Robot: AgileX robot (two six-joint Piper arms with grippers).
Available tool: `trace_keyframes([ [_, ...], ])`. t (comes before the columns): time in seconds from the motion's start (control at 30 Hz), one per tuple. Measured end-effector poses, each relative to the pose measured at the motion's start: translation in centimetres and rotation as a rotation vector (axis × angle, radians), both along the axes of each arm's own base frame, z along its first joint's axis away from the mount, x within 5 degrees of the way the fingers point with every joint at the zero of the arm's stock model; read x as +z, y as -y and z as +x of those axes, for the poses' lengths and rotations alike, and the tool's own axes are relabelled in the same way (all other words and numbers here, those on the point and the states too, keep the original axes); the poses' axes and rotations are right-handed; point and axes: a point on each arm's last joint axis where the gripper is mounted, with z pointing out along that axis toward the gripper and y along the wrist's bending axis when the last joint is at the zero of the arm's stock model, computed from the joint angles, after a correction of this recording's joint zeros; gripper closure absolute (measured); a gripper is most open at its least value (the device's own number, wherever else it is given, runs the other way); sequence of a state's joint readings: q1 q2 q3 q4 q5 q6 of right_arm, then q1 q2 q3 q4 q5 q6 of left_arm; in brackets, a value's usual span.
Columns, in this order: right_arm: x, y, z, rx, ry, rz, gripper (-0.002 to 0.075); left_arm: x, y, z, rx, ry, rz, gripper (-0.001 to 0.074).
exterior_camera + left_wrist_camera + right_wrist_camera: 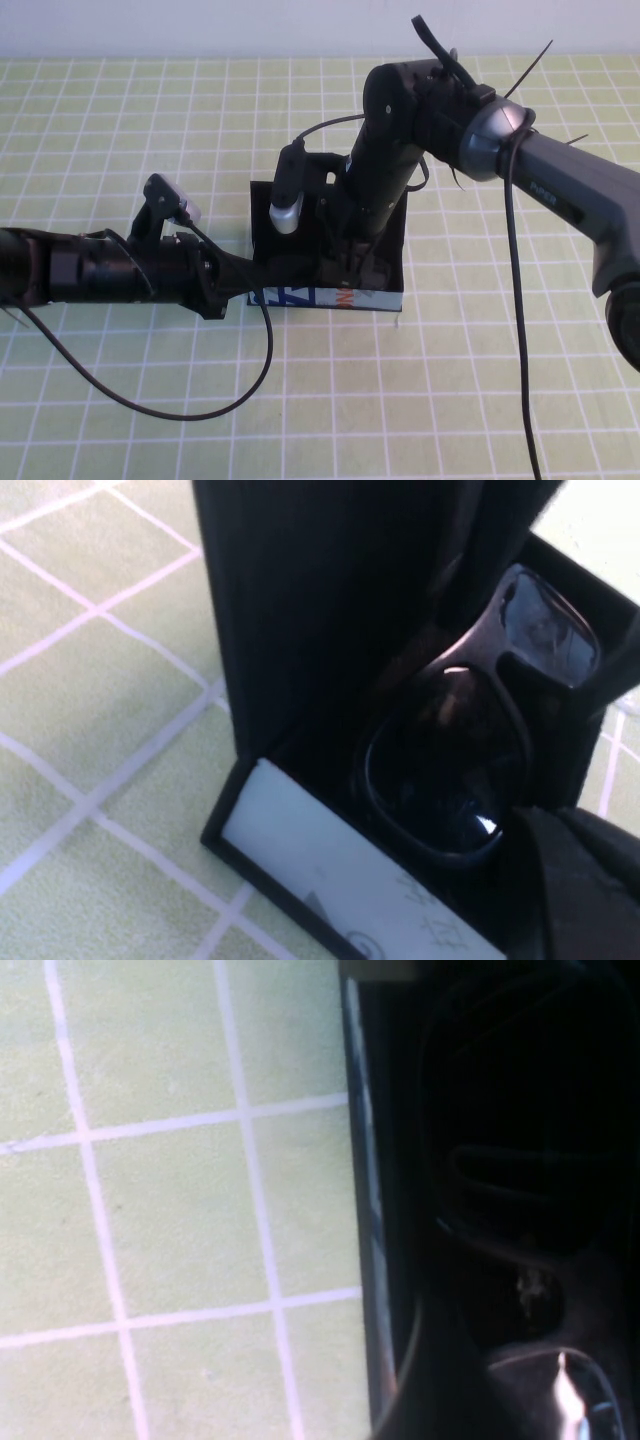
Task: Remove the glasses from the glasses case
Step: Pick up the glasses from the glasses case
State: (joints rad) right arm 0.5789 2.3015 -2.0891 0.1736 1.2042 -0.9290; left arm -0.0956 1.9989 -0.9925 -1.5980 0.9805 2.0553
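The glasses case (pixel 330 297) stands open at mid-table, black inside, its pale blue lettered front side facing me. The left wrist view shows its raised black lid and pale front (pixel 320 870). The black glasses (pixel 450 750) lie inside with dark lenses up; they also show dimly in the right wrist view (pixel 520 1190). My left gripper (pixel 243 284) is at the case's front left corner, against it. My right gripper (pixel 355 262) reaches down into the case over the glasses, which are hidden under it in the high view.
The table is covered by a green cloth with a white grid (pixel 420 400). A black cable (pixel 200 410) loops on the cloth in front of the left arm. Another cable (pixel 520 330) hangs from the right arm.
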Motion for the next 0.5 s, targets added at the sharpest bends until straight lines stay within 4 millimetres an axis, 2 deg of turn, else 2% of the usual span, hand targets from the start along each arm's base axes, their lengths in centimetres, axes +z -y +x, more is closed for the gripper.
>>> trace_keyframes([
  [0.4,-0.59,-0.14,0.07,-0.003,-0.014,0.003,0.0367,0.00,0.00,0.00,0.000,0.000,0.000,0.0739],
  [0.5,-0.62,-0.15,0.08,-0.004,-0.014,0.003,0.0391,0.01,0.01,-0.01,-0.001,0.000,-0.002,0.0739],
])
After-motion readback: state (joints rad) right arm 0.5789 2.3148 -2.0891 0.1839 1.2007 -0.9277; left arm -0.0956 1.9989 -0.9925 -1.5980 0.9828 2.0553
